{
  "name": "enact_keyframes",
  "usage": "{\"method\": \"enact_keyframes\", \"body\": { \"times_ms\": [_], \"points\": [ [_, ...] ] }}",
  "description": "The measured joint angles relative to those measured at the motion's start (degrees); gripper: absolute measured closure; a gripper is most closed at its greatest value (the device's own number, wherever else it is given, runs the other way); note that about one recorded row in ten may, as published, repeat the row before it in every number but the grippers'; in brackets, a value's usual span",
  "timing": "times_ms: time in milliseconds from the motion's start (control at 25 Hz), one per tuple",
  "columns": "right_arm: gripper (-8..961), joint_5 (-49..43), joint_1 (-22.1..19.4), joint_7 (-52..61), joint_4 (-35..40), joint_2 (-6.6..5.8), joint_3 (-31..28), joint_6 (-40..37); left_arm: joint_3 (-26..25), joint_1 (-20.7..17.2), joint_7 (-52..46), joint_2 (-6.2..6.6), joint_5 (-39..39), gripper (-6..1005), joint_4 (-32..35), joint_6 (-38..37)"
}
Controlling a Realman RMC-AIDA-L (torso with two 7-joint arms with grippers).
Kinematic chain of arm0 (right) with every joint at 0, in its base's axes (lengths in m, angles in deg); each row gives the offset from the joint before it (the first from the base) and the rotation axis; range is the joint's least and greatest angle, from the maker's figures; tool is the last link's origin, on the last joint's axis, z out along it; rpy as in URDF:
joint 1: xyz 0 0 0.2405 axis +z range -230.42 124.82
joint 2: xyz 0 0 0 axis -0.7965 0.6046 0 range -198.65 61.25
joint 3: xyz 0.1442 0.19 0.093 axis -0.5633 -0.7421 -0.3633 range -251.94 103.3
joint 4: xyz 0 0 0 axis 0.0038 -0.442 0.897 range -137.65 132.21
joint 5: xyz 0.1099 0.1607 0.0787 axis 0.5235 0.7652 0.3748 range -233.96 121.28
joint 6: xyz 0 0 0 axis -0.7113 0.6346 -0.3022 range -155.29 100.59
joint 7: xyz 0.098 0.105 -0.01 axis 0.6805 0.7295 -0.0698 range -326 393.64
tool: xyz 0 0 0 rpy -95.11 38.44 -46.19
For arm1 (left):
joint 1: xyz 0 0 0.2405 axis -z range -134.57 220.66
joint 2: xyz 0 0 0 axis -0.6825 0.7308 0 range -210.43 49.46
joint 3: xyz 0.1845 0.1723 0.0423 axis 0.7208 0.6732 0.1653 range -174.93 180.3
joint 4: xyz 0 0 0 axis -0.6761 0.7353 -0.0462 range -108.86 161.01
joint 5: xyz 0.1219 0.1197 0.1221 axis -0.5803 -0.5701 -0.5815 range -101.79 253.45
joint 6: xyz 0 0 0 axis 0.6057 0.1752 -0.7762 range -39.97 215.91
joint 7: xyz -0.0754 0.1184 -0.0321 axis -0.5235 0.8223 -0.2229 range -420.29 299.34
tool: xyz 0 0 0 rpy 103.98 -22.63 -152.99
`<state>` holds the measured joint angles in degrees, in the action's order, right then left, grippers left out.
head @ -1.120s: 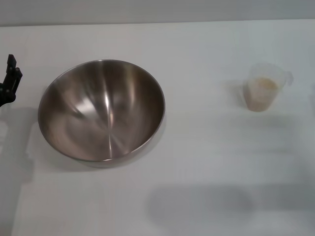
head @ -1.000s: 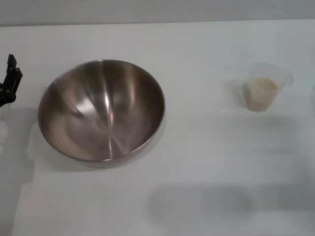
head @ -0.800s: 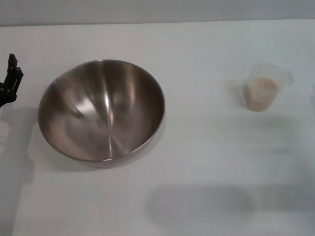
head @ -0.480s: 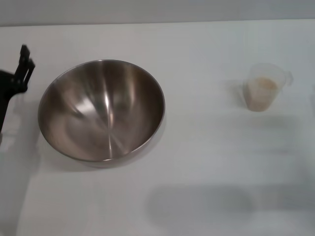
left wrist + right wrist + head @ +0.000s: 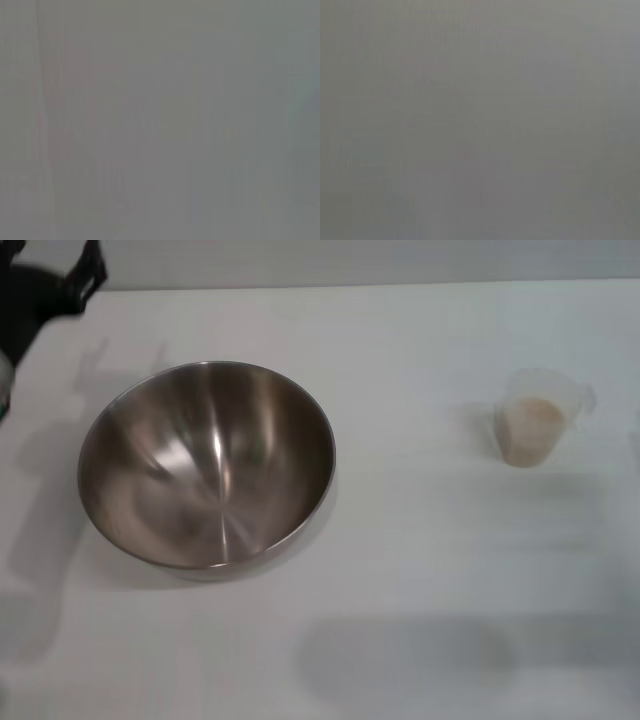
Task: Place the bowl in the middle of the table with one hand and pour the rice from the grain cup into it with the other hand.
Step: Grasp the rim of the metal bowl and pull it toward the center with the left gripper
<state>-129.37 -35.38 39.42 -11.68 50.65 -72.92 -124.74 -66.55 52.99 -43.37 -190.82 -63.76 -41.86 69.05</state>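
The bowl (image 5: 207,464) sits left of centre on the surface (image 5: 420,570), and the cup (image 5: 537,418) stands well apart from it on the right. Between them lies a wide bare stretch of surface, open from the far edge to the near edge. The near side in front of both is also bare. The left hand (image 5: 85,275) hangs over the far left corner, above and beyond the bowl's rim, apart from it. Both wrist views show only flat grey.
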Motion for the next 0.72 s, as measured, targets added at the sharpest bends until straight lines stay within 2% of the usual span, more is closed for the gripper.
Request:
{"method": "enact_keyframes", "body": {
  "times_ms": [80, 120, 160, 200, 240, 280, 320, 360, 520, 560, 720],
  "points": [
    [291, 0.0, 0.0, 0.01, 0.01, 0.0, -0.01, -0.01, -6.81, -0.42, 0.44, -1.46, -2.1, 186, -7.3, 14.11],
    [291, 0.01, 0.02, 0.01, 0.0, 0.0, -0.07, -0.01, -13.15, -0.16, 2.15, -3.67, -3.08, 186, -13.35, 27.52],
    [290, 0.01, 0.02, 0.01, 0.0, 0.0, -0.07, -0.01, -13.15, -0.16, 2.15, -3.67, -3.08, 186, -13.35, 27.52],
    [290, 0.0, 0.03, 0.02, 0.0, 0.01, -0.13, -0.02, -16.93, 0.29, 4.11, -5.36, -3.38, 186, -16.59, 35.71],
    [290, 0.0, 0.03, 0.02, 0.0, 0.01, -0.31, -0.02, -18.41, 0.56, 4.94, -5.93, -3.39, 186, -17.86, 38.26],
    [290, 0.0, 0.04, 0.03, 0.0, 0.03, -0.44, 0.0, -22.27, 1.45, 7.02, -7.32, -3.36, 186, -21.11, 46.33],
    [290, 0.0, 0.03, 0.03, -0.03, 0.04, -0.6, 0.01, -24.75, 2.56, 7.74, -7.77, -3.14, 186, -23.24, 53.15],
    [290, 0.0, 0.03, 0.03, -0.03, 0.04, -0.6, 0.01, -24.75, 2.56, 7.74, -7.77, -3.14, 186, -23.24, 53.15],
    [290, 0.0, -0.12, 0.03, 0.0, 0.07, -0.76, 0.01, -30.32, 7.24, 8.21, -7.7, -3.53, 186, -25.59, 71.93],
    [291, 0.0, -0.12, 0.03, 0.0, 0.07, -0.76, 0.01, -30.32, 7.24, 8.21, -7.7, -3.53, 185, -25.59, 71.93],
    [292, 0.0, -0.16, 0.03, -0.06, 0.11, -1.34, 0.01, -31.13, 8.38, 8.4, -7.72, -6.25, 185, -26.29, 80.15]
  ]
}}
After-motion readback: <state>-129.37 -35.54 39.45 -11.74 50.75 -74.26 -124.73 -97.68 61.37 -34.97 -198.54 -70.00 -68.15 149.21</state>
